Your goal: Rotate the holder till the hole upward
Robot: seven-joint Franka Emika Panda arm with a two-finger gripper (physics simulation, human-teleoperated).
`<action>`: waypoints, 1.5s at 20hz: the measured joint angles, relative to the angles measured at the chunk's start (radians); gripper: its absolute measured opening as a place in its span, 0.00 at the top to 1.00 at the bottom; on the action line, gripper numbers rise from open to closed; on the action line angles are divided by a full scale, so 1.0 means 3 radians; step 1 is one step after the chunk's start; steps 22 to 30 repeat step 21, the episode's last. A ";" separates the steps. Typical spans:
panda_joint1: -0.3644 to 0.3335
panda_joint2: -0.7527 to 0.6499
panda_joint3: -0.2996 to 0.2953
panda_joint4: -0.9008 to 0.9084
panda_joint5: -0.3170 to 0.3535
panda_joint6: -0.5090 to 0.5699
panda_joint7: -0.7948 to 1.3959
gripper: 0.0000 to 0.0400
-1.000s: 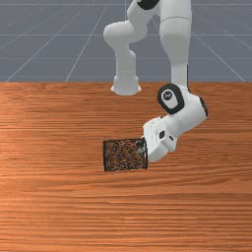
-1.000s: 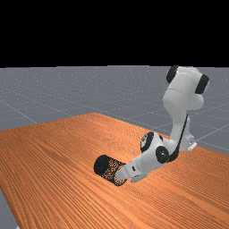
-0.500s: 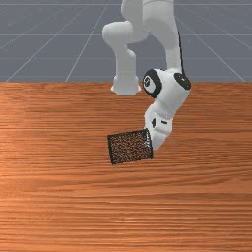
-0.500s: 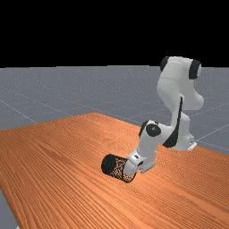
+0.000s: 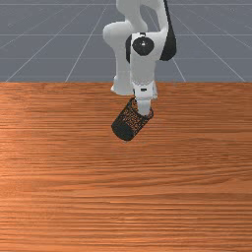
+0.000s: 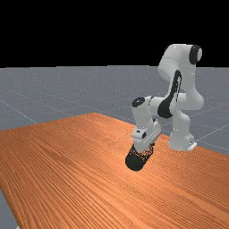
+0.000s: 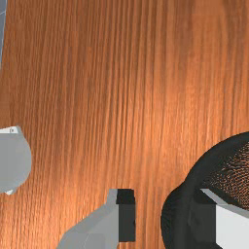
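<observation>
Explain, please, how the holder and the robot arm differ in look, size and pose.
The holder is black, round and meshed; the arm is mostly white and smooth.
The holder is small; the arm is far larger.
The holder is not upright, its mouth turned up at a slant; the arm bends down toward that mouth.
Both have black parts.

Table [image 5: 59,197] is orange-brn wood w/ thin dark lines — they go side to side in the front view. The arm's white base [image 5: 121,87] stands on it, nr the front view's far edge. Blk holder [image 5: 124,130] is tipped — can't tell if it touches the wood.
</observation>
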 joint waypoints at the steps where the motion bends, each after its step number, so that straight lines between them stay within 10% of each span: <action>1: 0.0122 -0.0139 -0.0161 -0.0178 0.0038 -0.0008 -0.0062 0.63; 3: -0.0033 -0.0088 -0.0331 -0.0089 0.0092 -0.0240 -0.0396 0.66; 5: -0.0115 -0.0346 -0.0478 -0.0335 -0.0161 0.0536 -0.0363 0.64; 6: -0.0458 0.0022 -0.0437 0.0118 0.0194 -0.0450 -0.0945 0.61; 10: -0.1519 0.0613 -0.0502 0.0950 0.0734 -0.0913 -0.2146 0.70; 12: -0.1849 0.0815 -0.0557 0.1177 0.0885 -0.0757 -0.2625 0.23; 15: -0.2424 0.1293 -0.0462 0.1937 0.1112 -0.1181 -0.3014 0.07; 16: -0.2224 0.1076 -0.0644 0.1568 0.0935 -0.0537 -0.3063 0.03; 19: -0.2160 0.1005 -0.0746 0.1511 0.0799 -0.0185 -0.3028 0.01; 30: -0.2145 0.0994 -0.0756 0.1483 0.0790 -0.0142 -0.3000 0.00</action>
